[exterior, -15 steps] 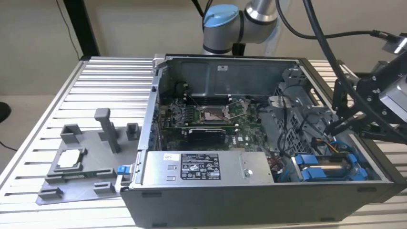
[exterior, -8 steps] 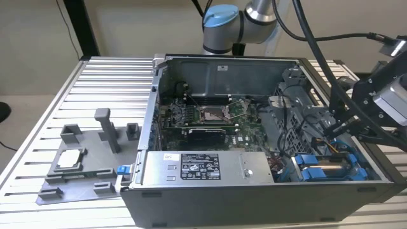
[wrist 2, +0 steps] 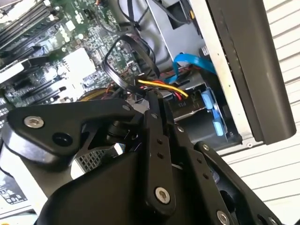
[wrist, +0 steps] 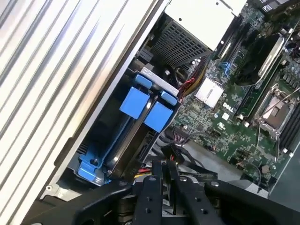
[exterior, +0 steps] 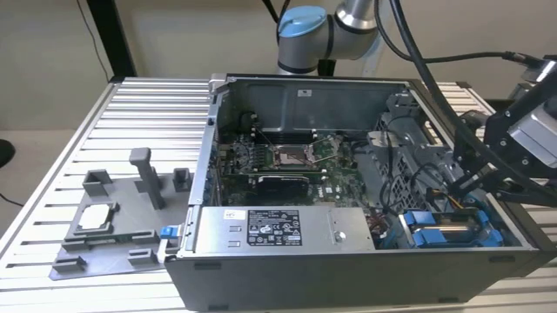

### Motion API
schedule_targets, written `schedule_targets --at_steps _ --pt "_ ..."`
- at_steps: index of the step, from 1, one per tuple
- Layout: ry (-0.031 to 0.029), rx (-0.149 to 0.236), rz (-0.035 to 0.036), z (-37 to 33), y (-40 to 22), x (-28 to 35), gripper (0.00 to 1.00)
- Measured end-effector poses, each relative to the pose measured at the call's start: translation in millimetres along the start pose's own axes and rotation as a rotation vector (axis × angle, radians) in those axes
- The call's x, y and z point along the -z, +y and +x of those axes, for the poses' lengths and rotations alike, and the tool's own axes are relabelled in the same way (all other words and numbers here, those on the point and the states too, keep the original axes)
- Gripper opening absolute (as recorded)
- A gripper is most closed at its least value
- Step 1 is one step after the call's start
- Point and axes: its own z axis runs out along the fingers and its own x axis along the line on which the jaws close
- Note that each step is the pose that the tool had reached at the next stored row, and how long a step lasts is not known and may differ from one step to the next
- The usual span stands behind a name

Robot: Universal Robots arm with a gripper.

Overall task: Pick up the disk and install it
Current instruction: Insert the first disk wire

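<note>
Fingers point(wrist: 155, 174) pressing together, pinching nothing visible; gripper point(wrist: 164, 164) hovering inside case point(exterior: 348, 274) at drive-bay corner.
Just ahead of fingertips: yellow-red cables point(wrist 2: 161, 86) crossing.
Just beyond cables: disk point(exterior: 448, 228) sitting in bay, blue bracket point(wrist: 135, 101) framing it.
Judging step as seating: pushing squarely on bracket, avoiding cables, keeping disk from tilting.
Farther off: motherboard point(wrist: 243, 117) lying beyond bay, then worktop point(exterior: 130, 104) carrying case.

Plain beige wall point(exterior: 192, 32) behind the ribbed aluminium bench point(exterior: 148, 111); a black post point(exterior: 115, 39) rises at the exterior view's left
</note>
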Motion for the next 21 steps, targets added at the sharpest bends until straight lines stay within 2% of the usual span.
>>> schedule_targets --at_steps 5,6,8,21 --pt "0.0435 -0.033 -0.018 0.0 0.0 0.0 1.0" --pt "0.0495 -0.04 -0.0201 0.0 0.0 0.0 1.0" --pt "0.0518 -0.055 -0.0185 -0.1 0.4 -0.1 1.0" --pt "0.0508 -0.176 0.0044 -1.9 3.5 -0.7 1.0"
